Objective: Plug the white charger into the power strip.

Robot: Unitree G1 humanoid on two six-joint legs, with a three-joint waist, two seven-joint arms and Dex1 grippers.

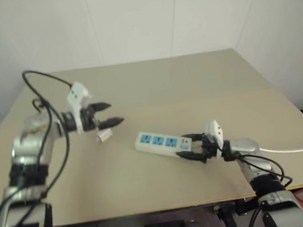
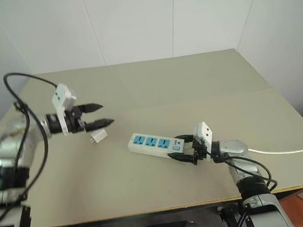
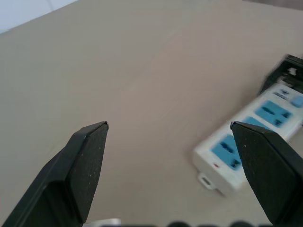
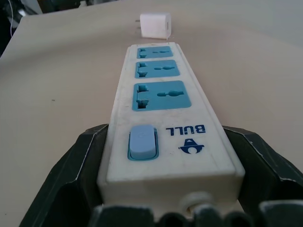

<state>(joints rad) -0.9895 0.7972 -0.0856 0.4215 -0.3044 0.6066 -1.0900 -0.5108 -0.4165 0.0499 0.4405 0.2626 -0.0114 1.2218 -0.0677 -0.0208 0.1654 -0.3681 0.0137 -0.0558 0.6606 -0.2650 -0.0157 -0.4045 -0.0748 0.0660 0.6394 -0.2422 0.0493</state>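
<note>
Charger [image 2: 98, 137] lies loose on the table [image 2: 154, 86], just past the free end of the power strip [image 2: 156, 144], near it but not touching. It rests on its side with the prongs level, pointing toward the robot's left and away from the strip.

Left gripper [image 2: 101, 114] hangs above the charger with its fingers spread wide and nothing in them.

Right gripper [image 2: 183, 150] straddles the switch end of the strip. Both fingers sit against the side walls, so it looks clamped and pinning the strip down.

The strip's long axis runs diagonally, from the charger side toward the right gripper. Its cord [image 2: 291, 150] exits past the right wrist. The blue sockets [image 4: 162, 95] face up.

Handling judgement:
- The charger looks light, rigid and smooth, so it will likely skid or tip if only nudged.
- Best grip is across the two flat side faces of the body, well clear of the prongs.
- It then needs turning so the prongs point down before it goes over a socket.
- The strip is stiff but light. It would probably slide under insertion force if the right hold lets go.
</note>
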